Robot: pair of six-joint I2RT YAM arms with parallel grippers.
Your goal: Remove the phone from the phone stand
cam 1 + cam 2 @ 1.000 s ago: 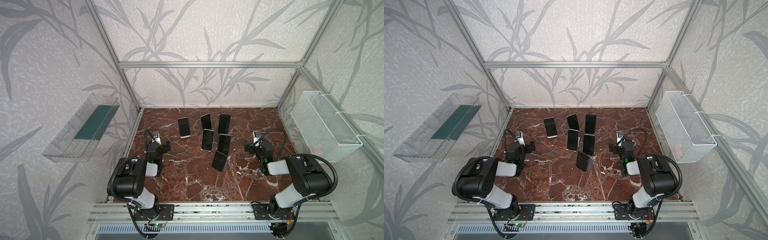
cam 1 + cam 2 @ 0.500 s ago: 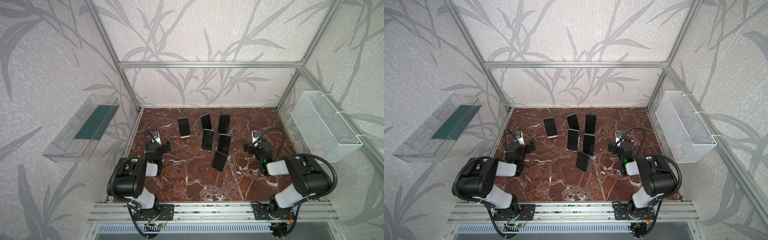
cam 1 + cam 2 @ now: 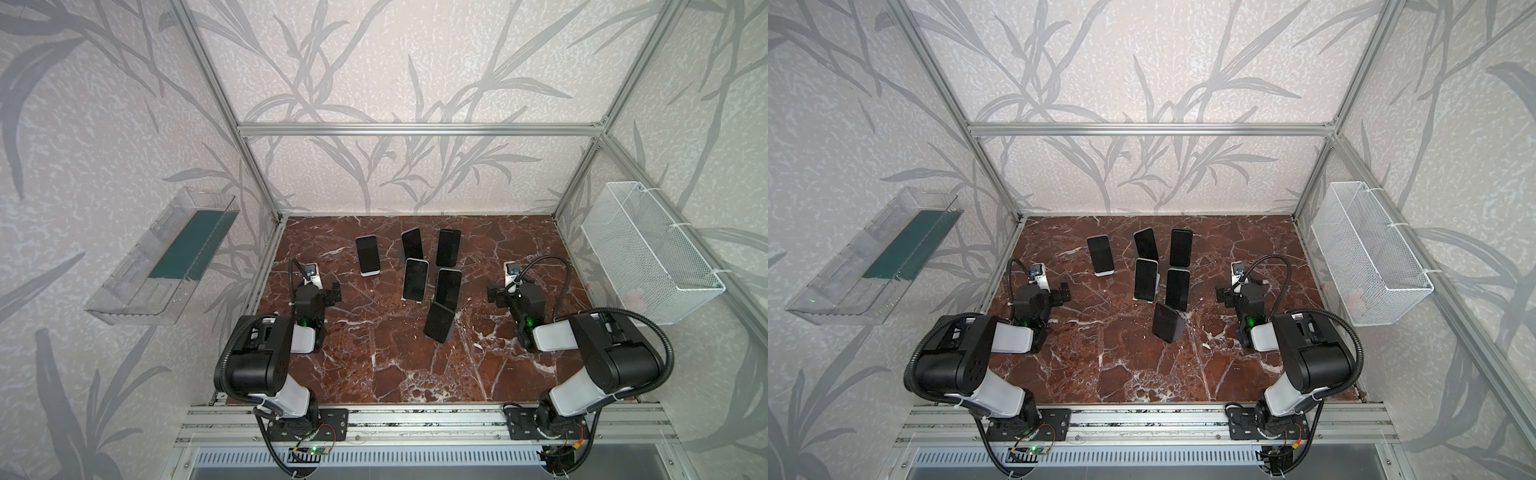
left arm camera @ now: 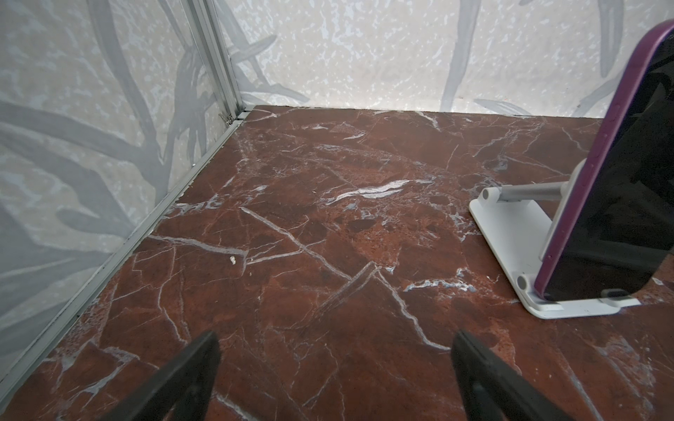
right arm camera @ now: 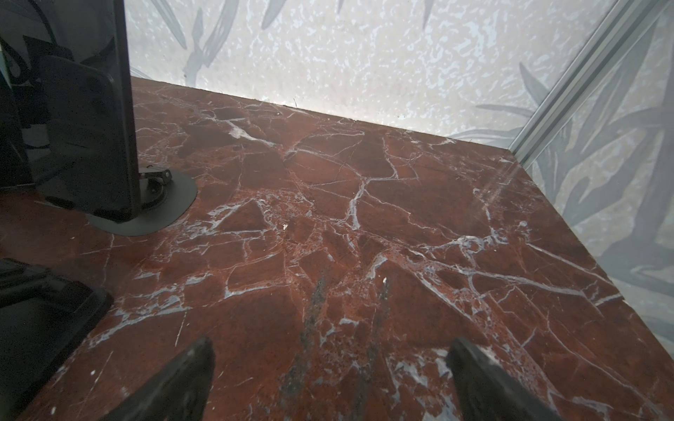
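Over the red marble bench (image 3: 374,365), left claw (image 4: 335,339) spread wide and empty, purple-cased phone (image 4: 620,182) leaning on white stand (image 4: 507,226) nearby, right claw (image 5: 330,346) equally wide, holding nothing

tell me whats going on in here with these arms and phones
Nothing is being handled yet. Six phones sit propped up in the middle of the marble table. The left gripper and right gripper hover open and empty, one each side. The purple-cased phone on its white stand is nearest the left gripper.
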